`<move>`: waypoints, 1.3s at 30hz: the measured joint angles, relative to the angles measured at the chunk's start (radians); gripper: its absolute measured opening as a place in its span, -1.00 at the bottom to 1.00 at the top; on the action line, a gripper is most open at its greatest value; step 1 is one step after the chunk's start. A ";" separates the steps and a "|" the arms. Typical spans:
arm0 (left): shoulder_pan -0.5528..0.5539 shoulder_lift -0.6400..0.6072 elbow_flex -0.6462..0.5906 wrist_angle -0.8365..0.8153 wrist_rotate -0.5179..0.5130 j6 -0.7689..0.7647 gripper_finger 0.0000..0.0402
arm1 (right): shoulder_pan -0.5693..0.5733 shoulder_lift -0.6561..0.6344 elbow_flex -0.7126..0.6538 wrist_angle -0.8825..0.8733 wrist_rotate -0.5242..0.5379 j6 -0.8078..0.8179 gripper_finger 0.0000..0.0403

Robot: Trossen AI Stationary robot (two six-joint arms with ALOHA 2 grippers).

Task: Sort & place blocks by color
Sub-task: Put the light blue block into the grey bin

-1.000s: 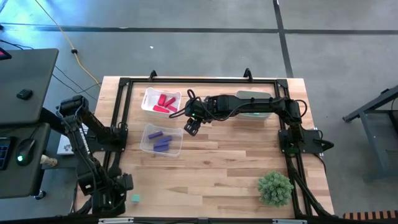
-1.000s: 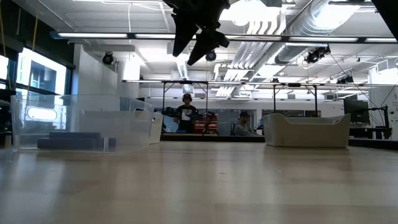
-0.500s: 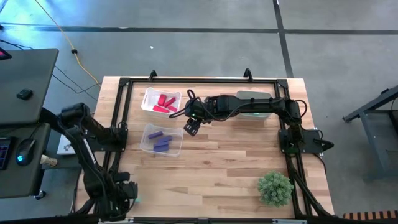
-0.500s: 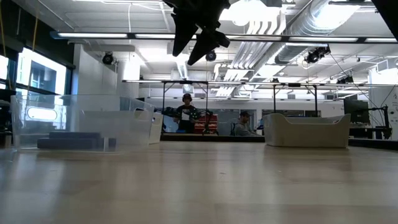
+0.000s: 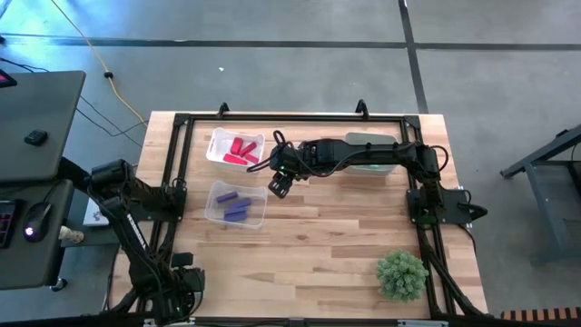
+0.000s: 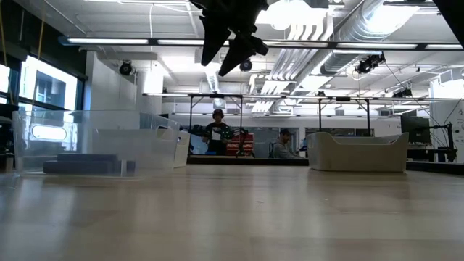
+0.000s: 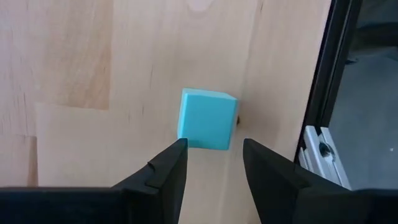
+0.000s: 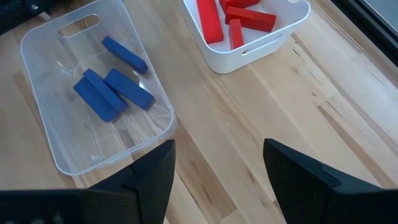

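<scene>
Red blocks (image 8: 233, 18) and purple blocks (image 8: 112, 84) are already binned. 1 teal cube (image 7: 207, 119) remains, framed by the half-open, empty left gripper (image 7: 211, 163); the right gripper (image 8: 214, 163) hangs wide open, empty.

I see bright even overhead light, ceiling lamps (image 6: 290, 13) glaring in low view, soft shadows on table (image 5: 318, 245), near tabletop blurred.

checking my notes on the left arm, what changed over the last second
In the high view the left arm stayed at the table's near left corner, lowering the left gripper toward the teal cube, which lies just ahead of its open fingers, not held. The right gripper stayed open above the table beside the clear bin. Red blocks and purple blocks did not move.
</scene>
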 joint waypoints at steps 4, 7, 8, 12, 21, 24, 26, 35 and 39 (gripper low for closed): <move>0.010 0.012 0.000 0.000 -0.005 0.006 -0.28 | 0.000 0.000 0.000 0.000 0.000 0.023 0.16; 0.021 0.012 0.000 -0.001 -0.006 0.019 -0.28 | 0.002 0.000 0.000 0.000 0.000 0.023 0.16; 0.027 0.012 0.000 -0.001 -0.006 0.019 -0.28 | 0.004 0.000 0.000 0.000 0.000 0.023 0.16; 0.040 0.012 0.000 0.000 -0.014 0.019 -0.28 | 0.007 0.000 0.000 0.000 0.000 0.023 0.16; 0.046 0.012 0.000 0.001 0.001 -0.013 -0.28 | 0.008 0.000 0.000 0.000 0.000 0.023 0.16; 0.046 0.012 0.000 0.000 0.011 -0.017 -0.28 | 0.010 0.000 0.000 0.000 0.000 0.023 0.16; 0.046 0.012 0.000 0.001 0.016 -0.018 -0.26 | 0.011 0.000 0.000 0.000 0.000 0.023 0.16; 0.094 0.012 0.000 0.000 0.101 -0.069 0.03 | 0.013 0.000 0.000 0.000 0.000 0.023 0.16; 0.123 0.012 0.000 0.000 0.100 -0.079 0.20 | 0.013 0.000 0.000 0.000 0.000 0.023 0.16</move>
